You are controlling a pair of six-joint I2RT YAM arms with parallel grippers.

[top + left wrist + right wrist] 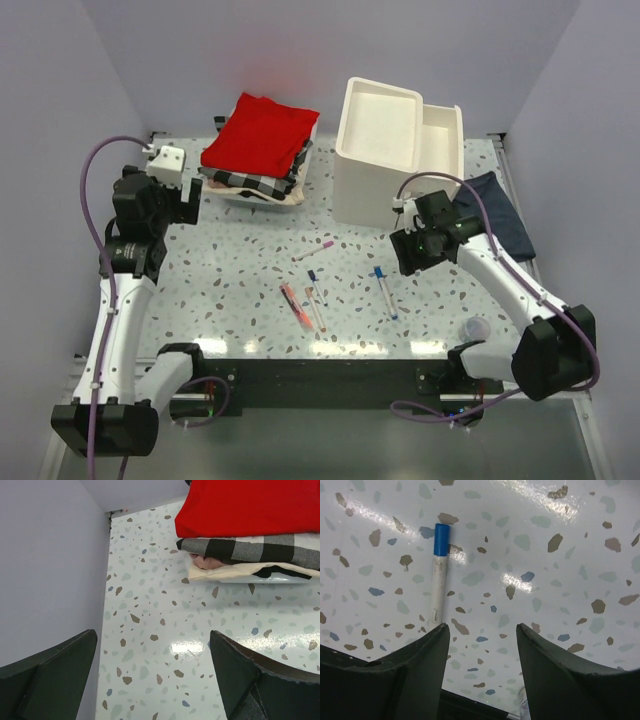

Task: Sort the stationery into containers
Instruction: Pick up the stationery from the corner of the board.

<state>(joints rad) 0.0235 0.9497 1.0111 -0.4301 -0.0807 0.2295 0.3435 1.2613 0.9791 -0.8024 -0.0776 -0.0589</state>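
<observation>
Several pens lie on the speckled table: a blue-capped pen (pixel 385 290), a short blue-capped one (pixel 312 273), a pink-capped pen (pixel 314 250), another thin pen (pixel 315 306) and an orange-red marker (pixel 294 305). The white box stands at the back with its lid askew on top, leaving the right part open. My right gripper (pixel 407 254) is open and empty above the table, right of the pens. Its wrist view shows the blue-capped pen (pixel 439 575) just beyond its left finger (pixel 427 660). My left gripper (pixel 185 207) is open and empty at the far left.
A stack of red and checked folded cloths (pixel 258 150) sits at the back left, also in the left wrist view (pixel 250 510). A dark blue-grey cloth (pixel 500 215) lies right of the box. A translucent cup (pixel 478 328) stands near the front right. A wall (pixel 50 570) is close on the left.
</observation>
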